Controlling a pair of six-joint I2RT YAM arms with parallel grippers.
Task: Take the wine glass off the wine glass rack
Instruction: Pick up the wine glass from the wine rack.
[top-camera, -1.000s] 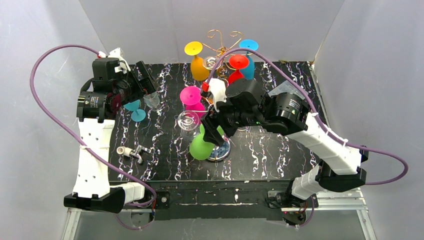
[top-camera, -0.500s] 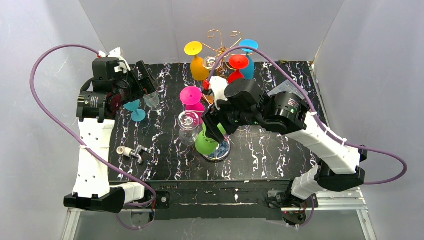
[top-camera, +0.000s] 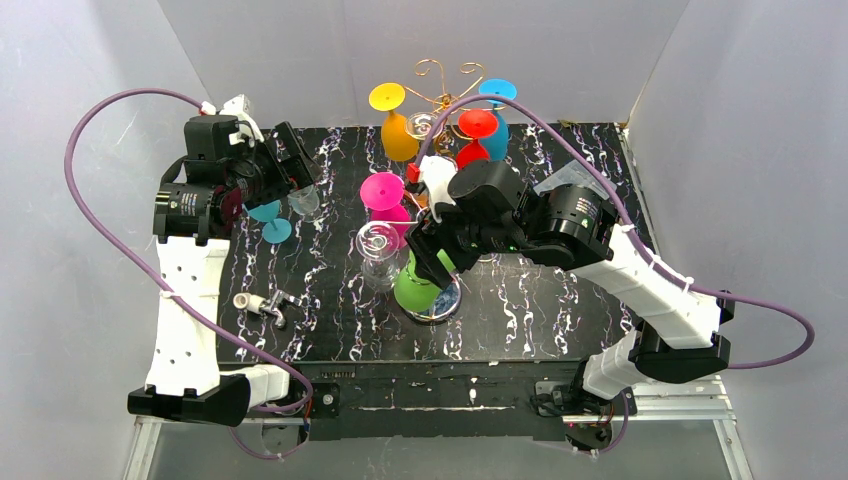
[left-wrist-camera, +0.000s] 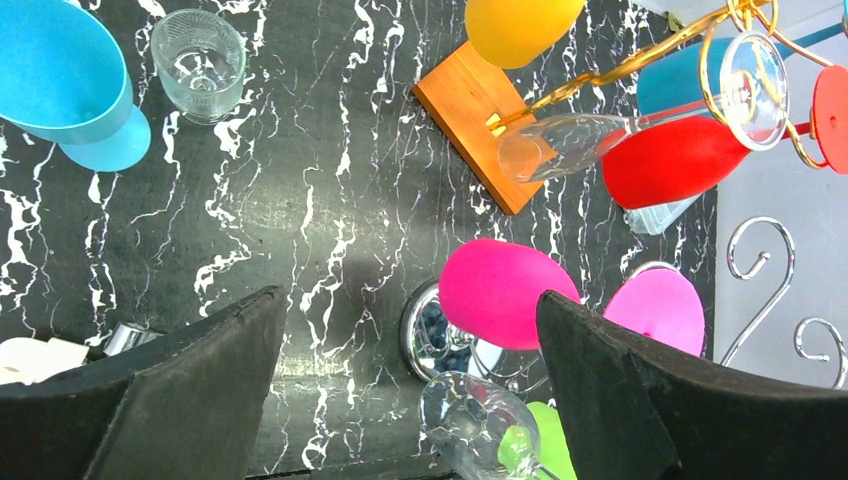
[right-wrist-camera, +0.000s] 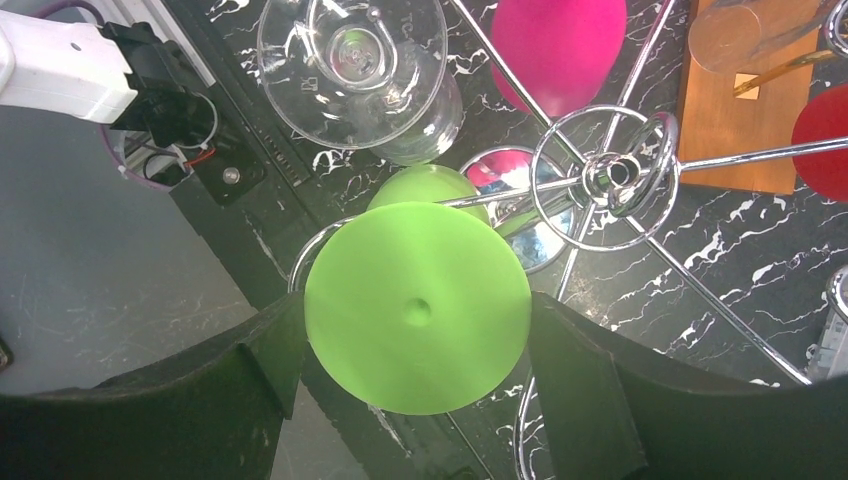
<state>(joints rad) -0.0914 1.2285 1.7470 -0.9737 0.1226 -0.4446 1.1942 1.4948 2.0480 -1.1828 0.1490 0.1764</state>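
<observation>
A: What sits nearest the arm bases?
B: The green wine glass (top-camera: 412, 291). It hangs bowl-down on the chrome wire rack (right-wrist-camera: 605, 170), whose round mirror base (right-wrist-camera: 530, 245) stands on the black marbled tabletop (top-camera: 540, 300). The right pincer (right-wrist-camera: 417, 325) is spread, one finger on either side of the glass's flat foot. They both touch it.
A: And just past that?
B: A clear wine glass (top-camera: 377, 244) and a pink wine glass (top-camera: 383, 192) hang on the same rack. Off to the left, the left pincer (left-wrist-camera: 410, 300) gapes wide and holds nothing, with a teal glass (left-wrist-camera: 60, 80) and a small clear tumbler (left-wrist-camera: 198, 62) on the tabletop near it.
A: At the back?
B: A gold wire rack (left-wrist-camera: 620, 65) on an orange wooden block (left-wrist-camera: 470, 120) — a yellow glass (top-camera: 398, 138), a red glass (top-camera: 477, 122) and a blue glass (top-camera: 497, 90) hang from it.
</observation>
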